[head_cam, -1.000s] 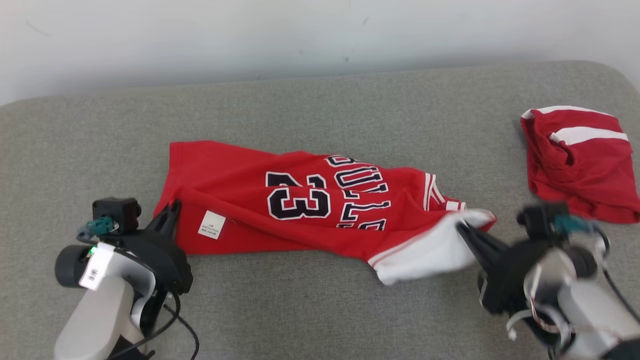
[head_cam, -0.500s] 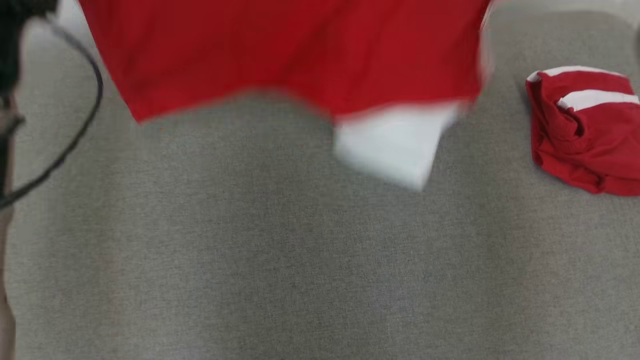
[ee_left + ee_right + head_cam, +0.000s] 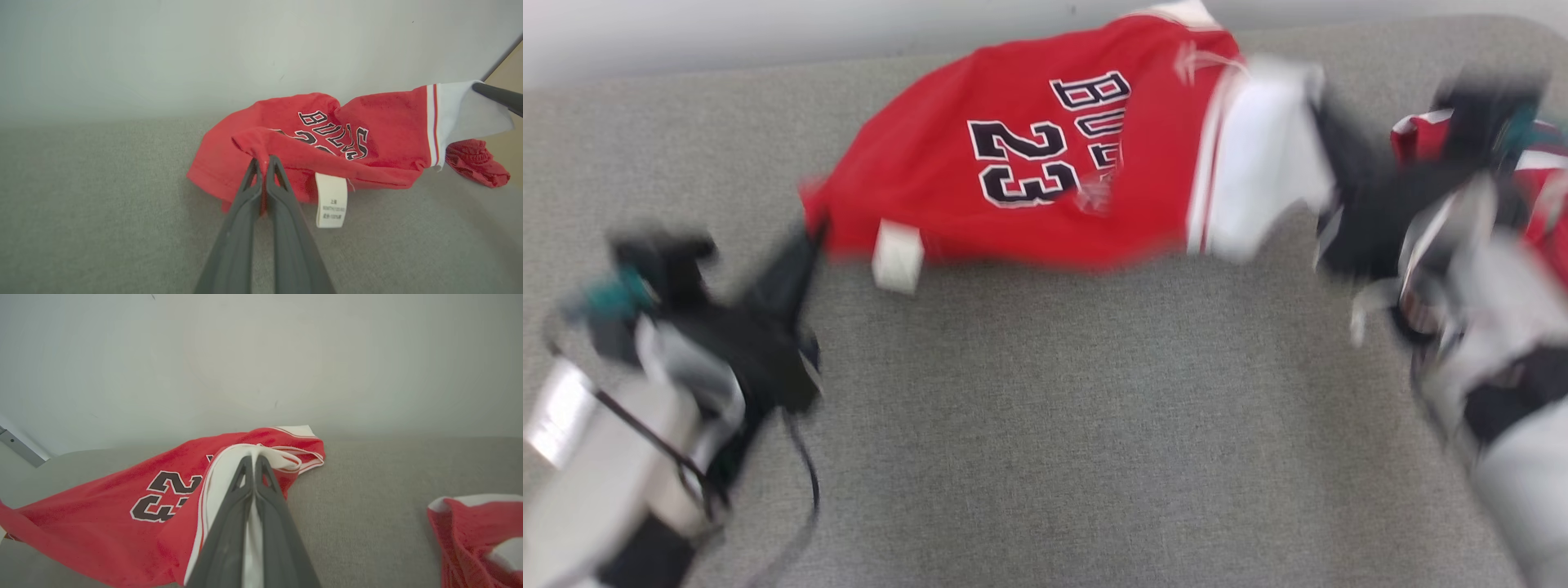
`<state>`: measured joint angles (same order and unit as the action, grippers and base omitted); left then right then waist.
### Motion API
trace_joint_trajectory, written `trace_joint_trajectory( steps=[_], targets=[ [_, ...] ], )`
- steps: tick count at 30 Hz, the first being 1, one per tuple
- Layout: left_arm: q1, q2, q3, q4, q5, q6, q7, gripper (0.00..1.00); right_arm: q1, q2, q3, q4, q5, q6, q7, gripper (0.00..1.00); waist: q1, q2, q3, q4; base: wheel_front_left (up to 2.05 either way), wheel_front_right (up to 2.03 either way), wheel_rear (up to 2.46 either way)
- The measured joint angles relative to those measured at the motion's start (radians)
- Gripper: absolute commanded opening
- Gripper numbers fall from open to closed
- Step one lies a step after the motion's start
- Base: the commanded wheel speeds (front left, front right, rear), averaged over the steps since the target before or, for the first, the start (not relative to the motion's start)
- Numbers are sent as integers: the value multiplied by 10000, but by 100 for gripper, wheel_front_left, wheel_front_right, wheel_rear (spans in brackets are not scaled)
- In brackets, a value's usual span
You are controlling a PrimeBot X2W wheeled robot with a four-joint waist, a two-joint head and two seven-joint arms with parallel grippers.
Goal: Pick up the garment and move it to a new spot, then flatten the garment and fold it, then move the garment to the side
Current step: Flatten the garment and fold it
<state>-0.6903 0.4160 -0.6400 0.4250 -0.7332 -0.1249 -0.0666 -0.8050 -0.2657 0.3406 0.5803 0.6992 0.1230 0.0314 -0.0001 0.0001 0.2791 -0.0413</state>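
Note:
The garment (image 3: 1029, 155) is a red basketball jersey with black "23" lettering and a white band. It is stretched between both grippers over the grey surface, its far part draped near the back wall. My left gripper (image 3: 813, 237) is shut on the red hem corner (image 3: 261, 159), beside a white care tag (image 3: 331, 200). At the other end, the right gripper (image 3: 1319, 106) is shut on the white band (image 3: 253, 455). The head view is motion-blurred.
A second red garment with white stripes (image 3: 482, 535) lies crumpled at the right, partly behind my right arm (image 3: 1486, 269) in the head view. The grey padded surface (image 3: 1054, 425) spreads wide in front of the jersey. A pale wall (image 3: 163, 53) runs behind.
Both grippers lifted the jersey off the surface and swung it up and away toward the back wall. It now comes down farther back than where it lay.

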Motion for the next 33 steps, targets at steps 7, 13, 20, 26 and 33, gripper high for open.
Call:
trace_joint_trajectory(
  steps=[7,13,20,26,33],
  targets=[
    [1911,316,-727,-119,301,0,-564,0,2697,-113,320,69,353,2,-322,0,-1,-2,-606,7,0,0,0],
    [2865,150,-907,-182,546,35,-1039,0,4293,-418,107,-293,617,2,-853,0,-2,-2,-1207,33,0,0,0],
    [3518,121,-849,-401,550,351,-1317,0,5474,-537,-84,-802,905,4,-1080,0,-2,-2,-1827,114,0,0,0],
    [4265,-33,-1110,-499,550,550,-1365,0,6178,-600,63,-972,880,-104,-999,0,-1,-3,-2238,184,0,0,0],
    [4418,-222,-1273,-196,685,711,-1365,0,6370,-627,232,-1051,721,-364,-821,0,0,-2,-2271,218,0,0,0]
  ],
)
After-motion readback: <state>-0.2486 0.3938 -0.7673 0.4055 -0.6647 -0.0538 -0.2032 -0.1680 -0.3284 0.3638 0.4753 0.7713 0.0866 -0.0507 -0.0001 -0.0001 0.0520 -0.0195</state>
